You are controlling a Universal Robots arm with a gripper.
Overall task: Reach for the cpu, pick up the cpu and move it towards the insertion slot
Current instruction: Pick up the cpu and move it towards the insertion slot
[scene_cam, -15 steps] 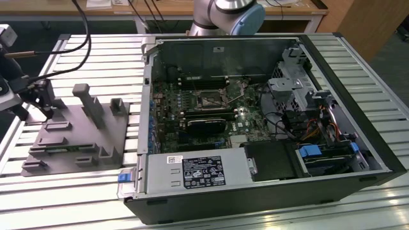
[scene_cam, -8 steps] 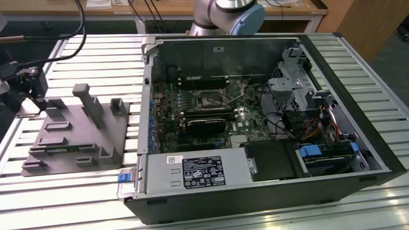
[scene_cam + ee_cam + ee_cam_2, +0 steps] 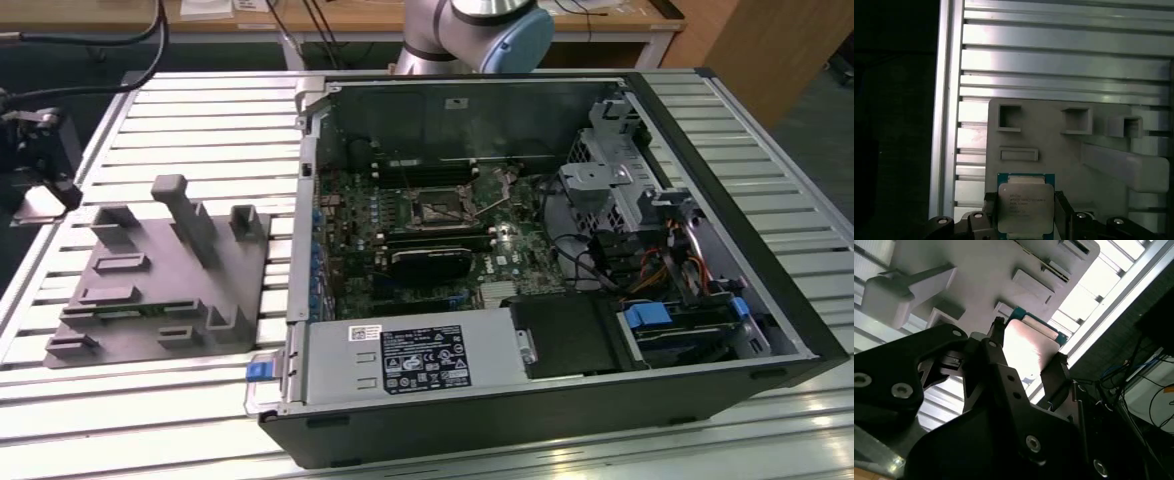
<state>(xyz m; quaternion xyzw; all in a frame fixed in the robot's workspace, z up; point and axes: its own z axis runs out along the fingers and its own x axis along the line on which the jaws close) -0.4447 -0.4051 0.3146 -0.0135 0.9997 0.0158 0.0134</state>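
Here, in the exterior view, the insertion slot (image 3: pixel 438 208) lay inside the open computer case (image 3: pixel 561 400), well apart from the grey fixture block (image 3: pixel 147 270) on the exterior view's left. In the second wrist view the gripper (image 3: pixel 1029 357) was clamped on the cpu (image 3: pixel 1026 342), a finger at each side. The first wrist view showed the chip over the block. The pick-up looked in hand, and the carry would call for clearing the case wall.
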